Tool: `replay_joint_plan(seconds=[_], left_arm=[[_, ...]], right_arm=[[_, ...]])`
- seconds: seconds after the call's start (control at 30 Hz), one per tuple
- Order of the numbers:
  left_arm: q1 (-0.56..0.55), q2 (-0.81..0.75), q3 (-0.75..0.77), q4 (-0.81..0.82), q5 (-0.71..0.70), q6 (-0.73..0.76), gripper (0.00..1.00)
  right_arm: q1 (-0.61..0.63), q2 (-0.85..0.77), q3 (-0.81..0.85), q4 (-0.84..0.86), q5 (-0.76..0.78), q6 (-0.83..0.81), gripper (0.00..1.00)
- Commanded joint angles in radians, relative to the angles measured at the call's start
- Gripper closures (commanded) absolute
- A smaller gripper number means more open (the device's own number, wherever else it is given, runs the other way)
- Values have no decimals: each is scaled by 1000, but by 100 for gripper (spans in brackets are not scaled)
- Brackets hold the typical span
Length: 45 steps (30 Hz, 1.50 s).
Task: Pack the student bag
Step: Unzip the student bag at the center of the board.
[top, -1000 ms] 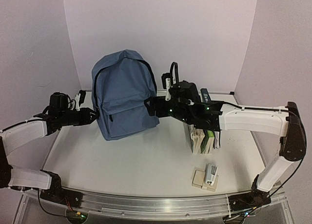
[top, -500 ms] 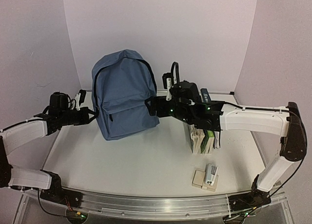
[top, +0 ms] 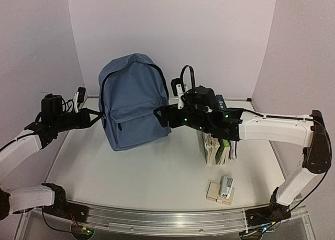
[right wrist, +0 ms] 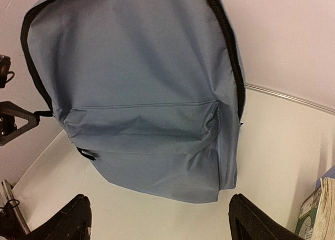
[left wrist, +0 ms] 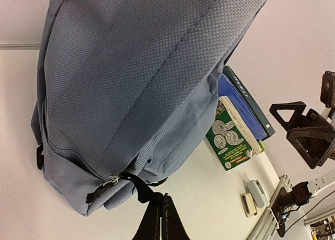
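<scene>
The student bag (top: pixel 133 99) stands upright at the back of the table, slate-blue with dark zips. My left gripper (top: pixel 96 115) is at its left side, shut on the black zip pull strap (left wrist: pixel 137 187), which runs taut from the zip slider into the closed fingertips (left wrist: pixel 161 201). The bag's side (left wrist: pixel 131 78) fills the left wrist view. My right gripper (top: pixel 159 116) hovers at the bag's lower right corner, open and empty. Its two fingers are spread short of the bag's front without touching it, and the front pocket (right wrist: pixel 141 125) lies ahead of them.
A row of upright books (top: pixel 217 146) stands right of the bag, under the right arm; a green cover (left wrist: pixel 230 143) shows among them. A small grey stapler on a beige block (top: pixel 224 189) lies near the front right. Walls close in behind and on both sides.
My left gripper has shut on the zip pull strap and drawn back to the left and up, stretching the strap. The right arm has edged slightly right.
</scene>
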Motion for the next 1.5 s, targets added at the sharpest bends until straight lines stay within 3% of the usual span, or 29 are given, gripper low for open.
replay_joint_plan(seconds=[0.0,0.37,0.67,0.83,0.97,1.3,1.47], left_arm=[[5,-8,89,-10,91,-19,100],[5,9,218,-74,182,-29,100],[5,17,216,-168,246,4,100],[5,25,179,-133,264,-52,100],[4,42,145,-114,242,-110,100],[5,8,32,-95,184,-243,100],[5,-10,-3,-124,164,-278,100]], right_arm=[[39,-1,54,47,-42,-85,13],[79,165,155,362,-258,-331,16],[91,309,218,465,-384,-488,23],[91,333,213,465,-372,-452,22],[97,330,164,461,-299,-441,15],[124,361,179,288,-109,-620,15],[130,421,283,153,-124,-715,16]])
